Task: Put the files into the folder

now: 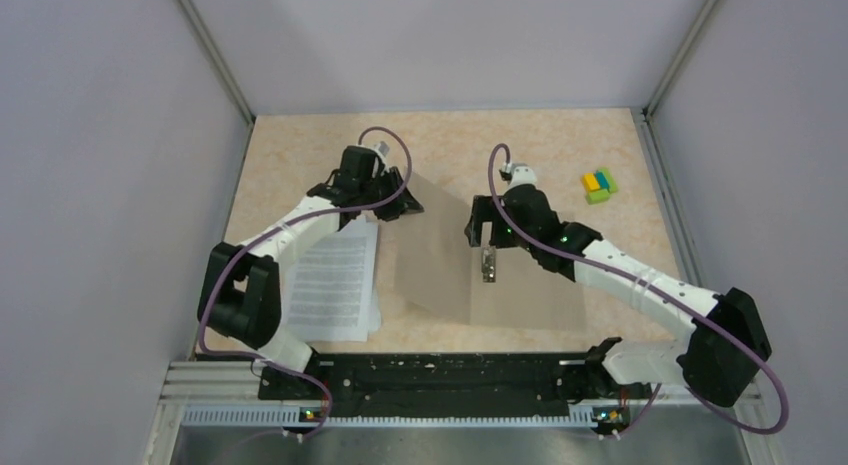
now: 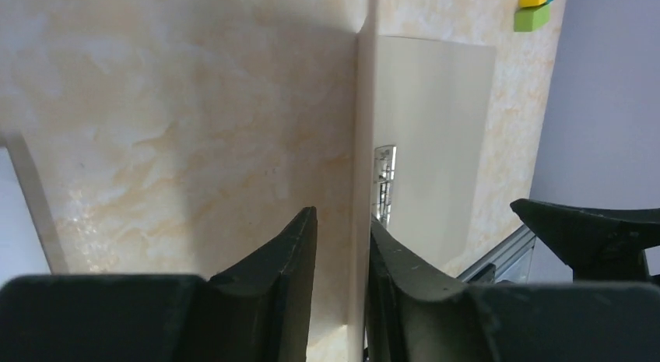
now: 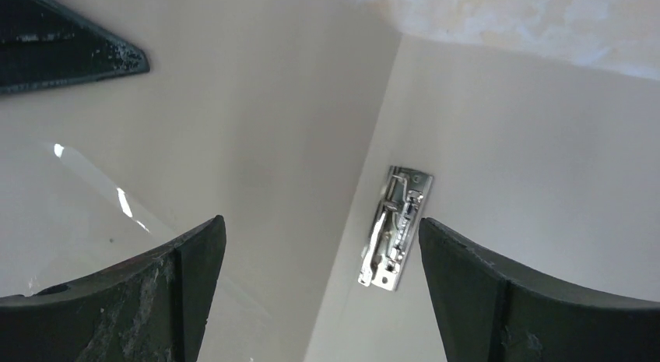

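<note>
Holding looks marginal: left jaws straddle raised folder (image 1: 525, 295) cover, grip unclear; a slip shuts it before files (image 1: 335, 280) enter. Right jaws wide open above its clip (image 3: 393, 226).

The left arm (image 1: 295, 225) and right arm (image 1: 640, 280) share one build: white tubular links between bulky matte-black joint housings, the largest at the shoulders. A purple cable (image 1: 385, 133) loops along each arm from base to wrist. Small green lights (image 1: 565, 240) glow on the right arm's forearm joint. The left claw (image 2: 342, 218) and right claw (image 3: 319, 222) have broad, tapering black fingers (image 3: 179, 284), scuffed with pale specks. Both bases are bolted to a black rail (image 1: 430, 370) edged with a ribbed silver strip.
</note>
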`<state>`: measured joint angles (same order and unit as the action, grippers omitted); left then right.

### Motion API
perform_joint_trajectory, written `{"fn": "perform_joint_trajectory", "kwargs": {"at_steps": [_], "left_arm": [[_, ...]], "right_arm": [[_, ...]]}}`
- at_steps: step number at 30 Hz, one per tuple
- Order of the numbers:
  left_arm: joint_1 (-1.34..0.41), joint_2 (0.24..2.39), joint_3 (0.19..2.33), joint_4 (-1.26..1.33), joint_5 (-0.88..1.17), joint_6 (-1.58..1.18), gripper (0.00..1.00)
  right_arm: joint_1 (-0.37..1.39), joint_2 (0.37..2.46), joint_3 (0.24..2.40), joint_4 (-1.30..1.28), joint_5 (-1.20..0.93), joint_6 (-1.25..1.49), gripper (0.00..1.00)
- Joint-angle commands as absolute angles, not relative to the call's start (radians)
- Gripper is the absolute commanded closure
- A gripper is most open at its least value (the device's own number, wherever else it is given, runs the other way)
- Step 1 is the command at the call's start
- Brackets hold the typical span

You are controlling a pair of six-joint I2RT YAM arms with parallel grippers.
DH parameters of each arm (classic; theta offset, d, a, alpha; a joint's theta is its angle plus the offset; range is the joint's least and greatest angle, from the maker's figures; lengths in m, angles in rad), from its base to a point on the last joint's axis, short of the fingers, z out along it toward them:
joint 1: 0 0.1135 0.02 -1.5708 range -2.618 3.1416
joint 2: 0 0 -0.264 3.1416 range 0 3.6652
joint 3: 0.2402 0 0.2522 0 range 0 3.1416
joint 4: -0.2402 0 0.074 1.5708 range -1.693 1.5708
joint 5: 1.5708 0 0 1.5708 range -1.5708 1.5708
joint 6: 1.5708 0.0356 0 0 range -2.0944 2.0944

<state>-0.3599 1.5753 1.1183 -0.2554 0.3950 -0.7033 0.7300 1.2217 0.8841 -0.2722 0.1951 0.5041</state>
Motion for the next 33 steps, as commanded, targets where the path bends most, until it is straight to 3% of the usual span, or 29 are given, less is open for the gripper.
{"fn": "perform_joint_trajectory", "kwargs": {"at_steps": [1, 3, 6, 11, 15, 21, 26, 33], "left_arm": [[-0.384, 1.499, 1.115, -0.207, 0.258, -0.721, 0.61], [-0.381, 1.49, 1.17, -0.311, 0.179, -0.655, 0.43], [-0.376, 1.47, 1.242, -0.438, 0.073, -0.577, 0.26], [-0.375, 1.416, 1.332, -0.599, -0.093, -0.445, 0.2], [-0.381, 1.337, 1.341, -0.626, -0.076, -0.393, 0.22], [-0.473, 1.332, 1.228, -0.589, 0.045, -0.451, 0.42], [-0.557, 1.393, 1.112, -0.505, 0.074, -0.525, 0.5], [-0.625, 1.456, 1.008, -0.39, 0.106, -0.614, 0.58]], "right_arm": [[0.721, 1.253, 0.883, -0.298, 0.177, 0.558, 0.07], [0.721, 1.263, 0.87, -0.305, 0.178, 0.57, 0.07], [0.721, 1.269, 0.845, -0.314, 0.194, 0.585, 0.07], [0.721, 1.271, 0.796, -0.328, 0.21, 0.619, 0.08], [0.721, 1.268, 0.75, -0.316, 0.211, 0.635, 0.1], [0.721, 1.304, 0.71, -0.283, 0.203, 0.652, 0.17], [0.721, 1.37, 0.711, -0.229, 0.199, 0.656, 0.22], [0.722, 1.441, 0.736, -0.234, 0.215, 0.641, 0.41]]}}
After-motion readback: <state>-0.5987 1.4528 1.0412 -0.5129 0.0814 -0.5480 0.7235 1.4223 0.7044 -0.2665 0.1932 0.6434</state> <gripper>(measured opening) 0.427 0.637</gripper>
